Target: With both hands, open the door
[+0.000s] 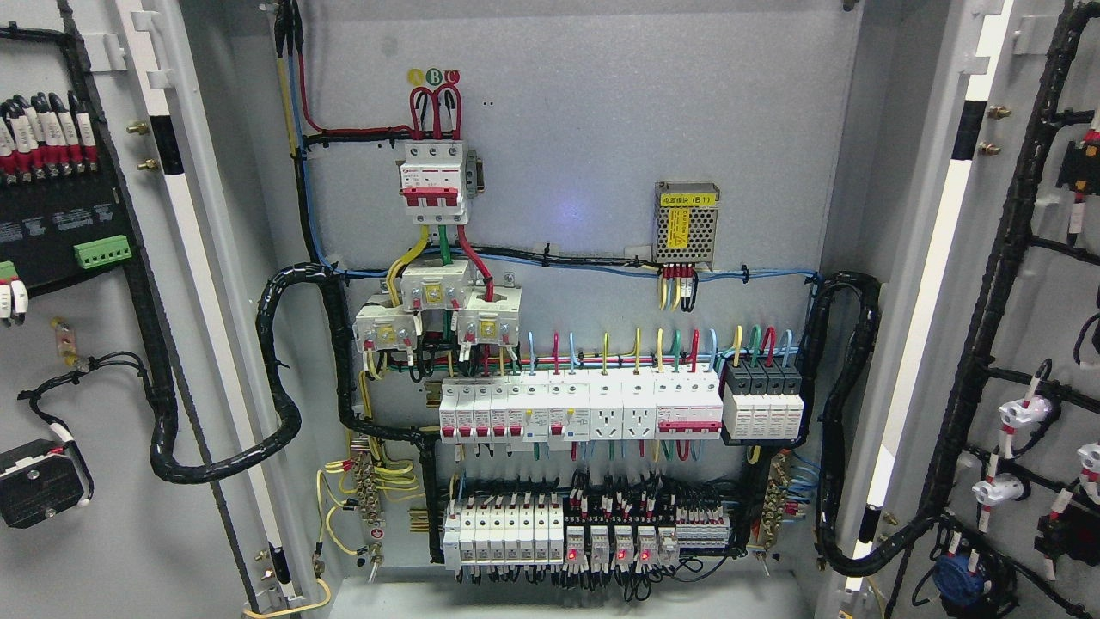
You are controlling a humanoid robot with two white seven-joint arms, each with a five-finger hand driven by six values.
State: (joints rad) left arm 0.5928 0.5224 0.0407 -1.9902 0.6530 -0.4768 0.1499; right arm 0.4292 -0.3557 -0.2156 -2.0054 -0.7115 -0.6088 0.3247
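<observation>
**Both doors swung wide, no hands in shot**

Left door (129, 481) and right door (1014, 284) stand open either side of the cabinet (584, 137). Neither hand visible, so grip state unknown. Doors look like stiff, heavy sheet steel with wiring attached; hold the bare edge, not the cables (971, 387).

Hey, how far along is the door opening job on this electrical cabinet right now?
It looks finished. The left door and the right door are both swung wide, their wired inner faces turned toward the camera, and the breakers on the cabinet's back panel are fully exposed. Nothing is in hand: neither robot hand appears in the head view. Nothing obvious is left to open.
</observation>
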